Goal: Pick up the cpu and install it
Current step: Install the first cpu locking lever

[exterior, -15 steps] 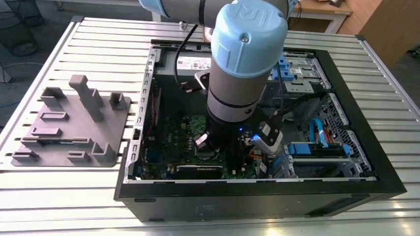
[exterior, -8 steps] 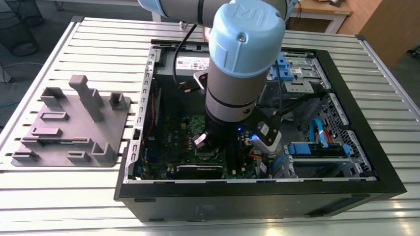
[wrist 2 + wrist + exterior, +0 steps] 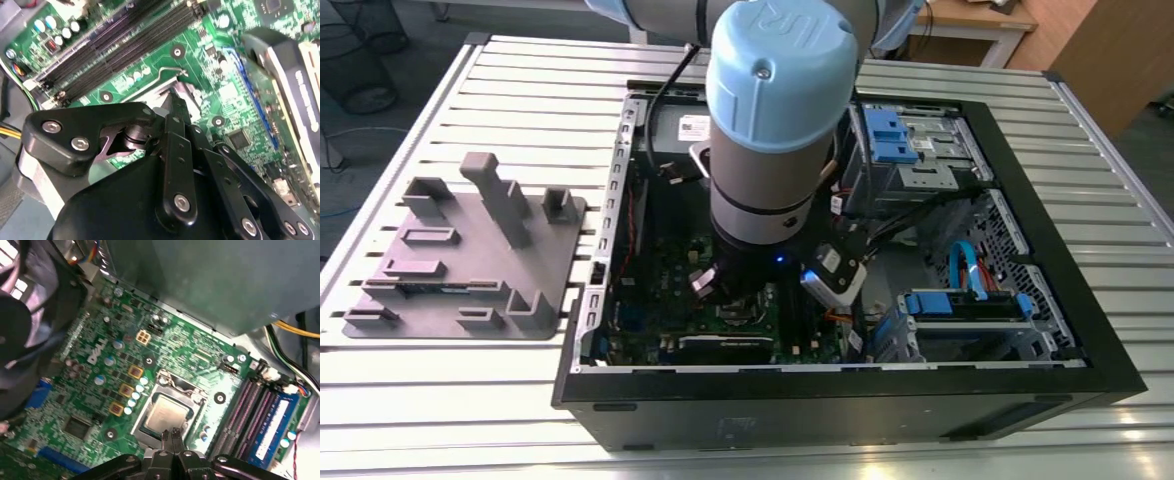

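The cpu [image 3: 167,413], a small square chip with a silvery-beige lid, lies flat in the open socket frame [image 3: 192,396] on the green motherboard [image 3: 85,405]. In the first wrist view my gripper [image 3: 169,433] is shut, its two black fingertips pressed together with nothing between them, just over the chip's near edge. In the second wrist view the gripper [image 3: 176,101] stands over the socket and covers the chip; the socket's wire lever [image 3: 167,70] shows beyond it. In the exterior view the arm [image 3: 781,120] reaches straight down into the computer case [image 3: 1067,390].
Dark memory slots [image 3: 250,410] run beside the socket. A black expansion card [image 3: 295,95] stands close by. Cables and blue drive bays [image 3: 961,305] crowd the case at the exterior view's right. A grey fixture plate [image 3: 454,260] lies outside the case at the exterior view's left.
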Tool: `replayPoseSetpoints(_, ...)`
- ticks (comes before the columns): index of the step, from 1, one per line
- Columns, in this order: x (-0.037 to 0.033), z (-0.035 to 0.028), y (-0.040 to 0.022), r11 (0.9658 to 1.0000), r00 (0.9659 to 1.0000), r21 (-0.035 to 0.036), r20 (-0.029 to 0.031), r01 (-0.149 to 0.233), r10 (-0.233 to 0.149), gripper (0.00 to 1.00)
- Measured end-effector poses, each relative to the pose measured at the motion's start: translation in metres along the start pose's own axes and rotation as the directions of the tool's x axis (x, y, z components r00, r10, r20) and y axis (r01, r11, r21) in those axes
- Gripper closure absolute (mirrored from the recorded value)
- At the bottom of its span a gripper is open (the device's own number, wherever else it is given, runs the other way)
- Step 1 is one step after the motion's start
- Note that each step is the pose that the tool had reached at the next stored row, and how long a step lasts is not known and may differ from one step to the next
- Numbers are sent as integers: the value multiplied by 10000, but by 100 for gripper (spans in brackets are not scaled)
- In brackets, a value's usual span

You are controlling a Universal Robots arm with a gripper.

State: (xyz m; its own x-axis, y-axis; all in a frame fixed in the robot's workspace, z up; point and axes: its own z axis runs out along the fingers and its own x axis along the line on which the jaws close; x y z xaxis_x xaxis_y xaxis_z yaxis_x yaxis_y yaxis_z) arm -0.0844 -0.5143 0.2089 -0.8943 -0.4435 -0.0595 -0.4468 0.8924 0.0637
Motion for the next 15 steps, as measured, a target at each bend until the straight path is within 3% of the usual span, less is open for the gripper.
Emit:
replayPoseSetpoints(6, 26, -12, 32, 10000, 10000, 9, 10, -47, 47, 89)
replayPoseSetpoints(15, 12, -185, 53, 10000, 10000, 11, 12, -74, 74, 89)
